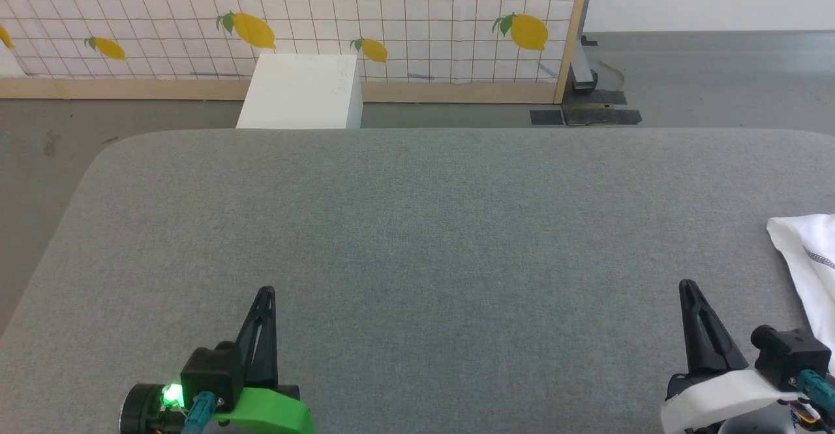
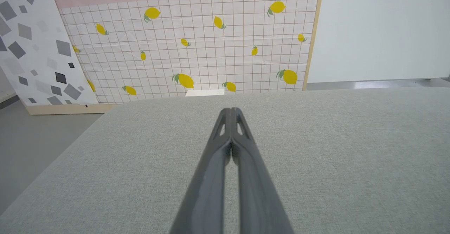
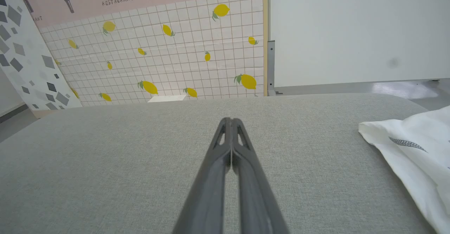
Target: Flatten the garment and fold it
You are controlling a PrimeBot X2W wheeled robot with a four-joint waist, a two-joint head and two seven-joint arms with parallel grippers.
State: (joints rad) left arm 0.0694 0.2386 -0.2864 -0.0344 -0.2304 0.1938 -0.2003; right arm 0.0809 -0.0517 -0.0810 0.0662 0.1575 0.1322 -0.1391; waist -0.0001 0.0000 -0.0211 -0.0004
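Head view: you're looking at the garment (image 1: 805,254) lying at the far right edge of the frame, on the right side of the grey table (image 1: 417,212), with part of it running out of view. It's thin white fabric, soft and rumpled, and one rounded corner is pointing in toward the table's middle. A short line of dark grey stitching (image 1: 820,257) is crossing it. In the right wrist view you're getting the same corner at the right, draping loosely, with the stitching showing as a feathery dark line.

Your right gripper (image 1: 689,288) is sitting near the garment's left edge, not touching it. Its two long dark fingers are pressing together to a point and gripping nothing. The right wrist view is confirming that: tips meeting, with a narrow slot lower down between the fingers.

Your left gripper (image 1: 265,292) is hovering at lower left, well apart from the garment. Its fingers are also pinched closed and empty, and the left wrist view is showing the tips touching. A green light is glowing at its base beside a green plastic cover.

The table is covered in woven grey cloth, flat, with rounded corners. Beyond its far edge a rigid white box (image 1: 303,91) is standing on the grey floor (image 1: 717,75). Behind it a gridded panel with a yellow lemon print (image 1: 404,16) is standing in a pale wooden frame.
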